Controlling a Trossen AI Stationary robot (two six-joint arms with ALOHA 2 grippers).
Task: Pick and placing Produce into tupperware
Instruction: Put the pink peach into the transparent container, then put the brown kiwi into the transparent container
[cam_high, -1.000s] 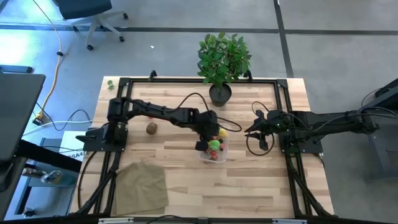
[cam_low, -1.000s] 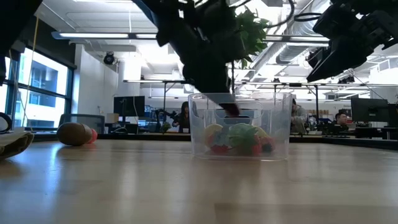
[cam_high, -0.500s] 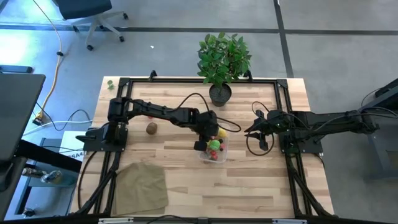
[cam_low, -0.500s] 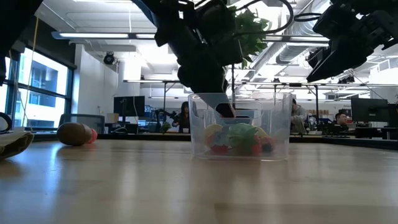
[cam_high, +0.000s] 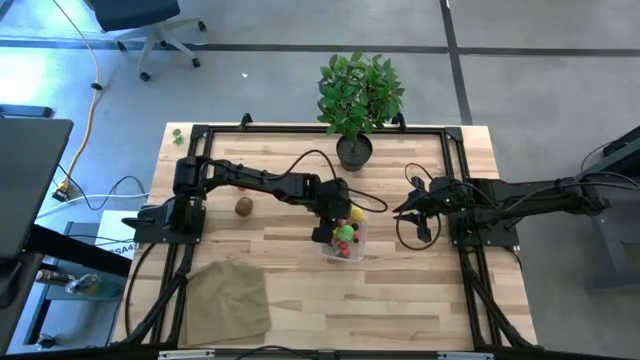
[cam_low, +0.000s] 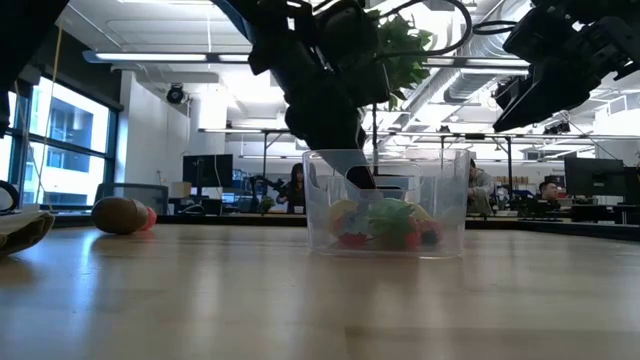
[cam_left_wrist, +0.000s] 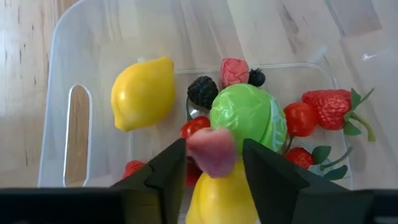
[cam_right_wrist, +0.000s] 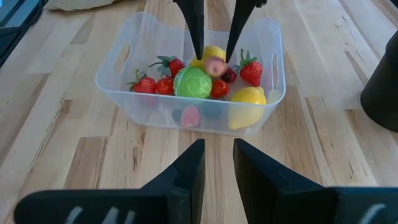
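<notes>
The clear tupperware (cam_high: 345, 240) stands on the wooden table and holds several toy pieces: strawberries, a green cabbage (cam_left_wrist: 247, 118), a lemon (cam_left_wrist: 143, 92) and berries. My left gripper (cam_left_wrist: 214, 165) points down into it, open. A small pink piece (cam_left_wrist: 211, 151) sits between its fingertips, on top of a yellow piece (cam_left_wrist: 221, 196). My right gripper (cam_right_wrist: 217, 165) waits open above the table, right of the tupperware (cam_right_wrist: 193, 81), and touches nothing. A brown kiwi (cam_high: 243, 207) lies on the table left of the tupperware. My left gripper comes from above with one finger (cam_left_wrist: 171, 168) on each side of the pink piece (cam_right_wrist: 215, 64). The piece lies on the yellow piece inside the tupperware. I cannot tell whether either finger touches it.
A potted plant (cam_high: 358, 95) stands at the far edge behind the tupperware. A tan cloth (cam_high: 228, 300) lies at the near left corner. A small green piece (cam_high: 177, 135) sits at the far left corner. Bare wood lies near and right of the tupperware.
</notes>
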